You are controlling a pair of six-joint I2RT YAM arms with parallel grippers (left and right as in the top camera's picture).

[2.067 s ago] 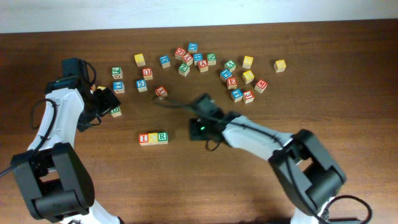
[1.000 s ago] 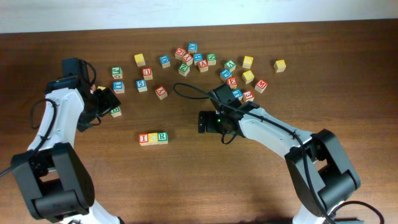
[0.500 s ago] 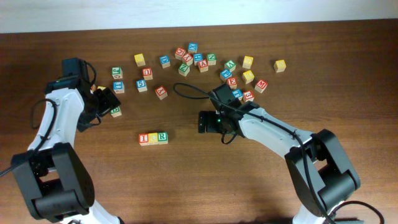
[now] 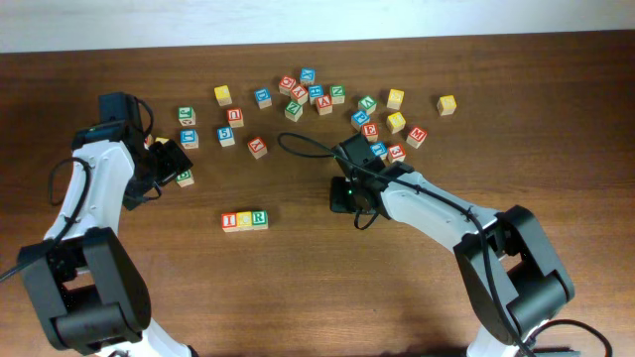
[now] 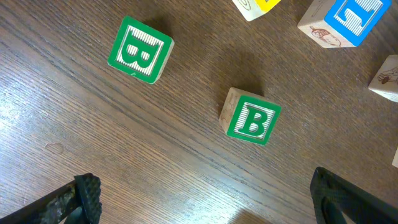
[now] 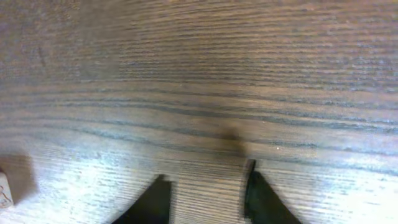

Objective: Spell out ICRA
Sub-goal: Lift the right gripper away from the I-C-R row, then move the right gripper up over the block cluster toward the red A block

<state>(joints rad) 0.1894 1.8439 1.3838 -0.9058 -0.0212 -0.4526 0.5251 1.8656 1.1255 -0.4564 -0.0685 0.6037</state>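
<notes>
Since a moment ago the right gripper [image 6: 208,194] has drawn its jaws closer; they stand apart over bare wood, empty. The left gripper [image 5: 214,202] hangs wide apart above green B cubes [image 5: 252,120]. The I-C-R row [image 4: 244,219] lies near centre; the A cube probably waits among the far scattered cubes [image 4: 316,94]. Light, stiff wood: pinch opposite flat faces. Dark grained table [image 4: 298,297], pale wall [image 4: 298,20] beyond.

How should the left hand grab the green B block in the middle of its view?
From straight above, pinching two opposite flat sides of the green B block. It lies letter-up with bare table all round, slightly turned, so the open left hand should twist to match.
</notes>
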